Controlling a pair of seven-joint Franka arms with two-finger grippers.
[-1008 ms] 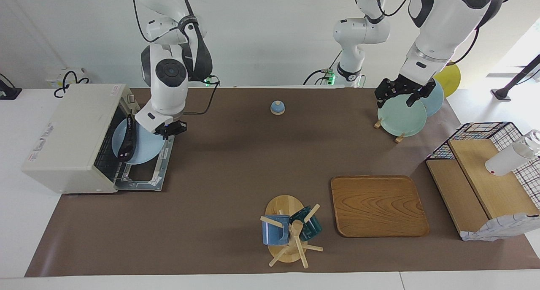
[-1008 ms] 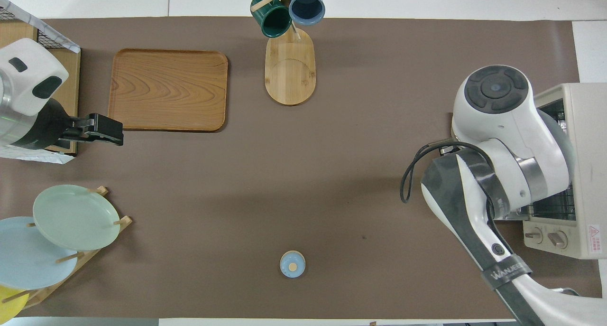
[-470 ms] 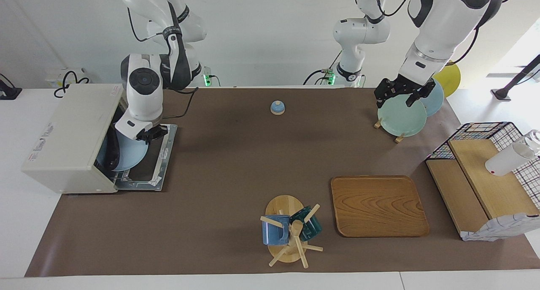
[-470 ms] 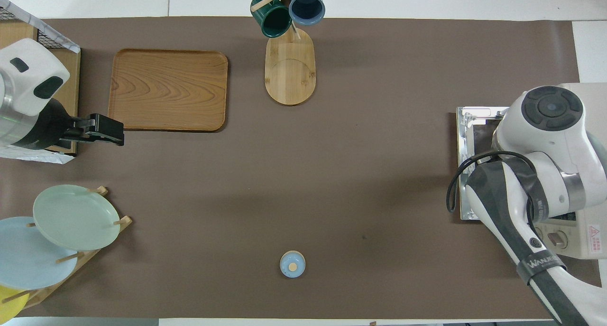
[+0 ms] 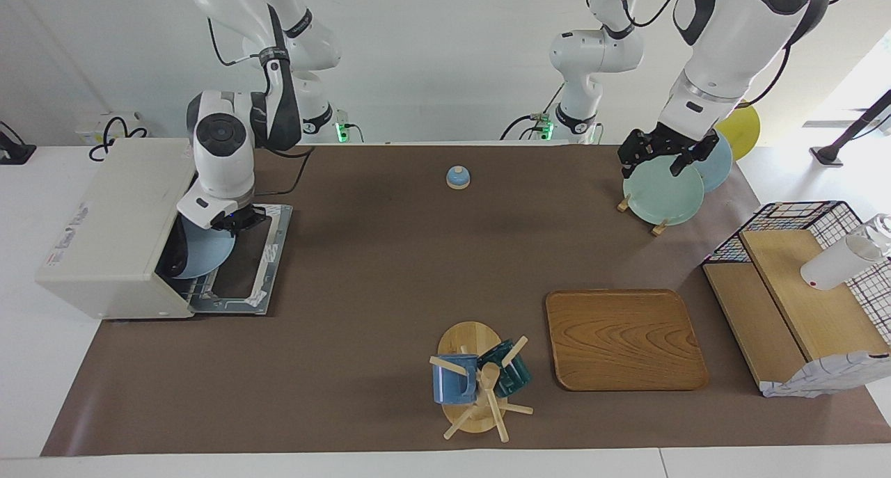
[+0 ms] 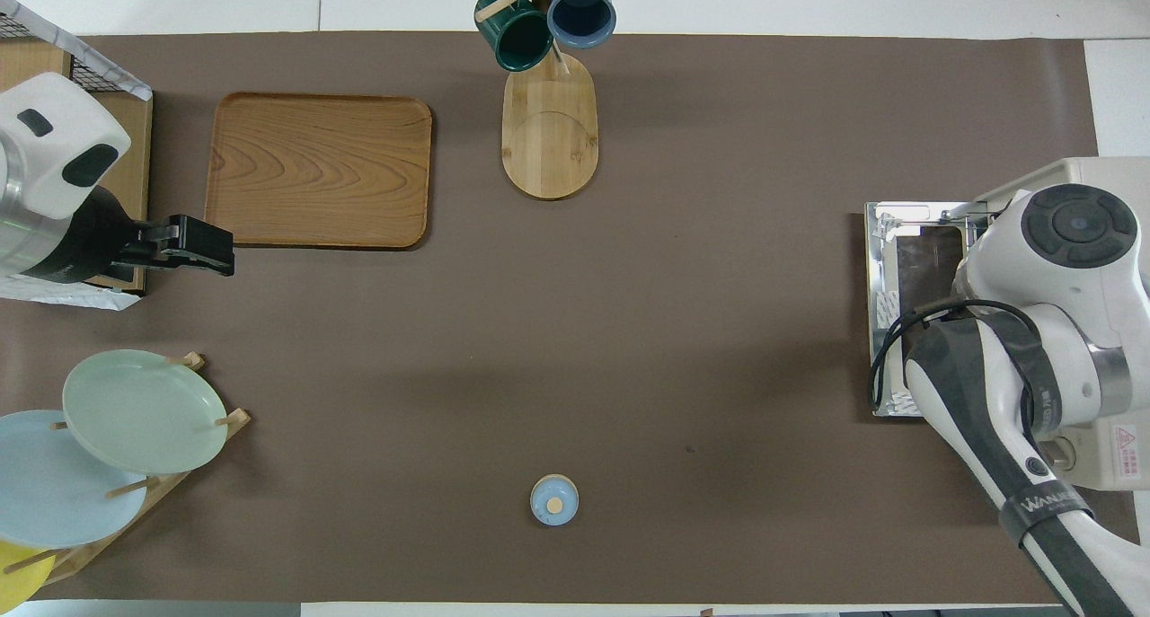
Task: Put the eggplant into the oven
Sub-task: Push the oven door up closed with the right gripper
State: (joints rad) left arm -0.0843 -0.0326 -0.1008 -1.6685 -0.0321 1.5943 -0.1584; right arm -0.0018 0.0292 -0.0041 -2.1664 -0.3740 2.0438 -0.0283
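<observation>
Step in hand: light blue plate [image 5: 203, 254] bearing the eggplant [image 5: 178, 255] is being slid into the oven [image 5: 115, 220] mouth.
Right gripper [image 5: 235, 220]: apparently pinching the plate rim.
Left gripper [image 5: 667, 152]: waits over the plate rack [image 5: 661, 193]; fingers spread.
Next: release is called for, then withdrawal over the open door [image 5: 259, 255].

cream oven [image 5: 115, 227], door dropped open, dark eggplant [image 5: 175, 252] just inside its mouth

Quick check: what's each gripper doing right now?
Right gripper: at the oven mouth, holding the light blue plate with the eggplant.
Left gripper: waits over the plate rack, fingers unclear.
</observation>
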